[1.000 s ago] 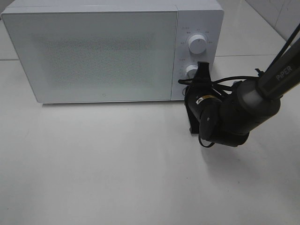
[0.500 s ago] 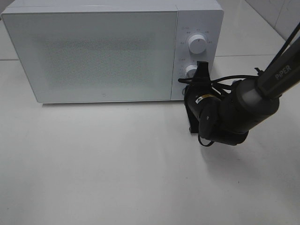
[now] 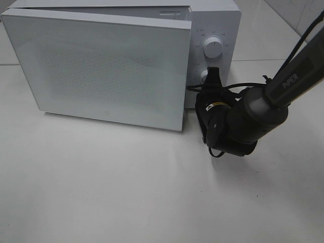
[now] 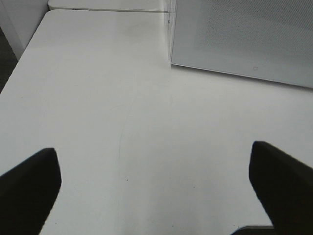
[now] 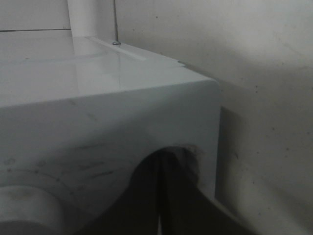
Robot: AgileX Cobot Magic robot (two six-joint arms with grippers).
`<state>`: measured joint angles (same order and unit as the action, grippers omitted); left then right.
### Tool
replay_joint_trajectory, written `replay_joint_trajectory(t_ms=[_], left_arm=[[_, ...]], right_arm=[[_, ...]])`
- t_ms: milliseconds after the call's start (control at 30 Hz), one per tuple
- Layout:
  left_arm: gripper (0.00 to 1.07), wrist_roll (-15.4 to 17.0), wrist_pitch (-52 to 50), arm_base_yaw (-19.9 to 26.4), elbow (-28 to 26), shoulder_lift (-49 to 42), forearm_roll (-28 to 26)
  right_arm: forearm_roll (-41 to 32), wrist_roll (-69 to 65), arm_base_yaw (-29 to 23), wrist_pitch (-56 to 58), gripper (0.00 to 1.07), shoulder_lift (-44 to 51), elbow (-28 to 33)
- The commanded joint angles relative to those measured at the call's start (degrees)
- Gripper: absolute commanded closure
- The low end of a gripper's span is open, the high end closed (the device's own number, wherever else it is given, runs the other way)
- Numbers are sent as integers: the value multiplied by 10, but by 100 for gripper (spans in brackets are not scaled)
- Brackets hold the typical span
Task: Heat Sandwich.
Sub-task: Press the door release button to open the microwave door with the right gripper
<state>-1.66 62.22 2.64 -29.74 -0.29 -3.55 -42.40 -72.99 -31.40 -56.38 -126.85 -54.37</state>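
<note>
now the microwave point(image 3: 212, 12) door point(image 3: 106, 66) has swung ajar from its front, but the cavity can't be loaded yet; the sandwich shows in no view. the right gripper point(image 3: 213, 75), jaws pressed together and empty, touches the microwave's control panel point(image 3: 229, 30). the left gripper point(image 4: 156, 185) hangs spread wide, empty, before the microwave.

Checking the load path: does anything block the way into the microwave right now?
Yes. The microwave door is only ajar, its free edge swung slightly out beside the control panel, so it covers most of the opening. The right gripper, fingers shut, sits at that panel by the door's edge. No sandwich is in view.
</note>
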Motion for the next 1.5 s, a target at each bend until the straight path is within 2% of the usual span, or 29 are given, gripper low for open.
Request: replay_joint_trajectory(t_ms=[33,433,567,867,1133,1500], left_arm=[[9,2,-7,2,2,-3,-1],[9,2,-7,2,2,-3,-1],[9,2,-7,2,2,-3,-1],[9,2,-7,2,2,-3,-1],[9,2,-7,2,2,-3,-1],[9,2,-7,2,2,-3,-1]], right_arm=[[45,14,33,-160,107,0,-62],[51,21,30,-138,107,2,-66],[54,21,30,-90,107,9,-65],[54,21,30,-33,107,52,-14],[32,-11,-3,7,107,62,28],[31,-13,-17,53,107,97,78]])
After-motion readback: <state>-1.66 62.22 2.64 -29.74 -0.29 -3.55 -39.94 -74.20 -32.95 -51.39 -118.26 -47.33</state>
